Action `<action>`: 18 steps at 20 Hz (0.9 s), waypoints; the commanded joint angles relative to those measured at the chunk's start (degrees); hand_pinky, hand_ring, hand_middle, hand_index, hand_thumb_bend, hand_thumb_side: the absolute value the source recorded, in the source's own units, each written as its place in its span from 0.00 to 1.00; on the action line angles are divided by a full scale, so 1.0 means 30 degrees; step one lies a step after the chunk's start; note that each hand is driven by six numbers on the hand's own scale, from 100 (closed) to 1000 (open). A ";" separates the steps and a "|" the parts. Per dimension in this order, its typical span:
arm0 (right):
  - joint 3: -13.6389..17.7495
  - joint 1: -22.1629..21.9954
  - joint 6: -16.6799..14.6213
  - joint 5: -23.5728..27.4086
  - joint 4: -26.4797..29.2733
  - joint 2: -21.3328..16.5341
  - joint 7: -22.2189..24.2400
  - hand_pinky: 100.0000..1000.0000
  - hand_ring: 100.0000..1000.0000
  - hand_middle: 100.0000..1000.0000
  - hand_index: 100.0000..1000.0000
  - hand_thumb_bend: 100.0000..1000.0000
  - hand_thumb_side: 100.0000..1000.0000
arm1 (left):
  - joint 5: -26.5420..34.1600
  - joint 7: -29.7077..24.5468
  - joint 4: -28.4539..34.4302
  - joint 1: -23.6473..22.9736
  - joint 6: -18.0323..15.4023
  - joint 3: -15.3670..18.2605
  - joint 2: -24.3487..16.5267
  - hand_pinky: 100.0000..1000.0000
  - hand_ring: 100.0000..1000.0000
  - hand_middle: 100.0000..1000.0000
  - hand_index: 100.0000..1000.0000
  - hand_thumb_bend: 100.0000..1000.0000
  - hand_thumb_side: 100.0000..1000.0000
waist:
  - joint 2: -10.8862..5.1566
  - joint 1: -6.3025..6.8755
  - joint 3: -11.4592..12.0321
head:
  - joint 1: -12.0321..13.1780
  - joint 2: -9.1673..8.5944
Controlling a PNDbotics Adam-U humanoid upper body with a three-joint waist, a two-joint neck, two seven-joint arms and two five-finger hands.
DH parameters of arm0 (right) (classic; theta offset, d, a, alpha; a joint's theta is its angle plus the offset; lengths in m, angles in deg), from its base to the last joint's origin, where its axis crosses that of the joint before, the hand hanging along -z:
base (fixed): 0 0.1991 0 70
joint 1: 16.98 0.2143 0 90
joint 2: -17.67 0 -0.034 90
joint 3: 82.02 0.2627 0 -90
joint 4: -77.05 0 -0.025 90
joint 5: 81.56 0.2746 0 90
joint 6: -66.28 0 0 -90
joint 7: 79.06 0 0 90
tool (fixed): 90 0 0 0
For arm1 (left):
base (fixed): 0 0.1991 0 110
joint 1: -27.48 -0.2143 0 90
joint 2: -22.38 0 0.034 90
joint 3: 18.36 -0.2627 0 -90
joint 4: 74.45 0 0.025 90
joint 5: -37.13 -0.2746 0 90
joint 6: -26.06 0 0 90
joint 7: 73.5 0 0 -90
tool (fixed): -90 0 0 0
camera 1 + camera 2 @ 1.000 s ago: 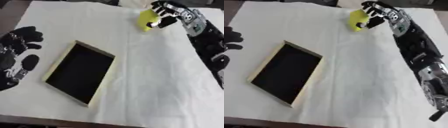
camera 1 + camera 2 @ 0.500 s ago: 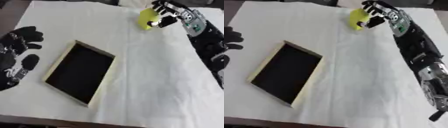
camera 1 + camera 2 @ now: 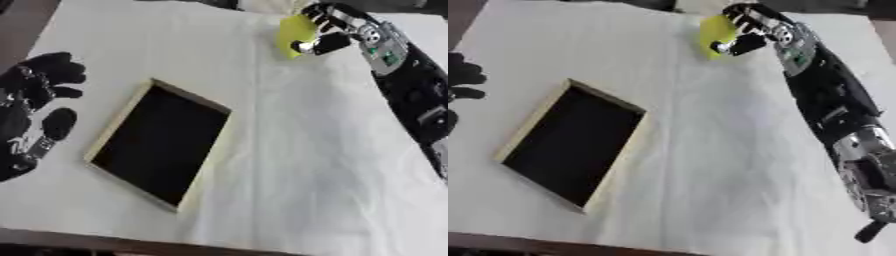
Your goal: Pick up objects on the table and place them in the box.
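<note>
The box (image 3: 160, 143) lies left of centre on the table (image 3: 306, 165). The object (image 3: 293, 34) sits at the upper right of the frame, with the right hand (image 3: 337, 30) around it. The left hand (image 3: 35, 105) hovers at the left edge, beside the box.

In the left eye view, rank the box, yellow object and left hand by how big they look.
1. Box, clearly largest.
2. Left hand, partly cut off by the edge.
3. Yellow object, smallest, though farther away and partly covered by the right hand.

A yellow object (image 3: 293, 34), a box (image 3: 160, 142) with pale wooden rim and black inside, a white desk (image 3: 306, 165), black hands (image 3: 35, 95).
</note>
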 commanded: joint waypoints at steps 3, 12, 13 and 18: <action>0.0052 0.0142 -0.0212 0.0130 0.0321 -0.0394 -0.0222 0.75 0.76 0.68 0.76 0.29 0.22 | 0.0098 0.0037 0.0366 0.0249 -0.0028 0.0213 -0.0167 0.75 0.79 0.74 0.89 0.41 0.54 | -0.0315 0.0040 0.0025 | 0.0065 0.0171; -0.0044 0.0083 -0.0587 0.0615 0.0841 -0.0476 -0.0888 0.73 0.72 0.60 0.70 0.26 0.17 | 0.0088 0.0059 0.0339 0.0198 -0.0025 0.0234 -0.0157 0.75 0.79 0.74 0.89 0.41 0.54 | -0.0491 0.0074 -0.0059 | 0.0134 0.0202; -0.0066 0.0107 -0.0625 0.0670 0.0919 -0.0473 -0.0936 0.73 0.71 0.58 0.68 0.26 0.15 | 0.0087 0.0060 0.0334 0.0187 -0.0023 0.0236 -0.0157 0.75 0.79 0.74 0.89 0.41 0.54 | -0.0531 0.0089 -0.0083 | 0.0133 0.0212; -0.0434 0.0118 -0.1084 0.1218 0.2085 -0.0531 -0.0845 0.73 0.70 0.57 0.68 0.25 0.14 | 0.0076 0.0084 0.0262 0.0053 -0.0012 0.0272 -0.0182 0.75 0.79 0.74 0.89 0.41 0.54 | -0.0816 0.0206 -0.0443 | 0.0277 0.0313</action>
